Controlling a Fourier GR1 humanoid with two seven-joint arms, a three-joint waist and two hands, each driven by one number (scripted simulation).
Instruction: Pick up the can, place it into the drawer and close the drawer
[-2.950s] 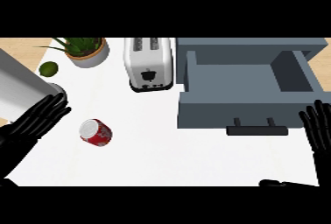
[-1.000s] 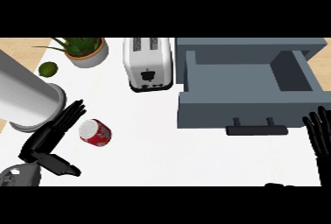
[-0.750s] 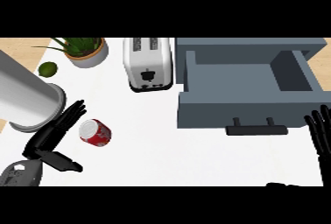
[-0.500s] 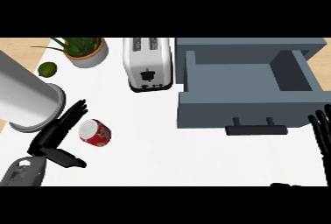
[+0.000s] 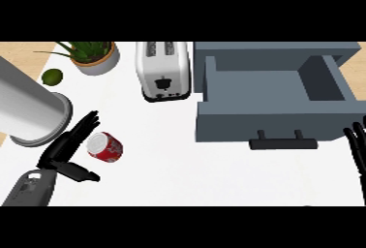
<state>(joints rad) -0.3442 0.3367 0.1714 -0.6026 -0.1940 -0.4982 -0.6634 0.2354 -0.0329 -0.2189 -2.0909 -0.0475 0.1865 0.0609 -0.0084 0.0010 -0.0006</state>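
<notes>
Black left hand [image 5: 66, 149] below-left of toaster [image 5: 165, 71]: fingers straight, thumb spread, nothing held. Red can [image 5: 105, 147] standing upright just beside those fingers, below-left of toaster. Grey drawer [image 5: 275, 123] right of toaster, pulled open. Right hand [image 5: 357, 147] far right of toaster, fingers straight, resting.

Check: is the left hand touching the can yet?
No. Head view: straight fingers of the left hand lie along the left edge of the can, a narrow gap showing between, but their height is unreadable from above.
</notes>
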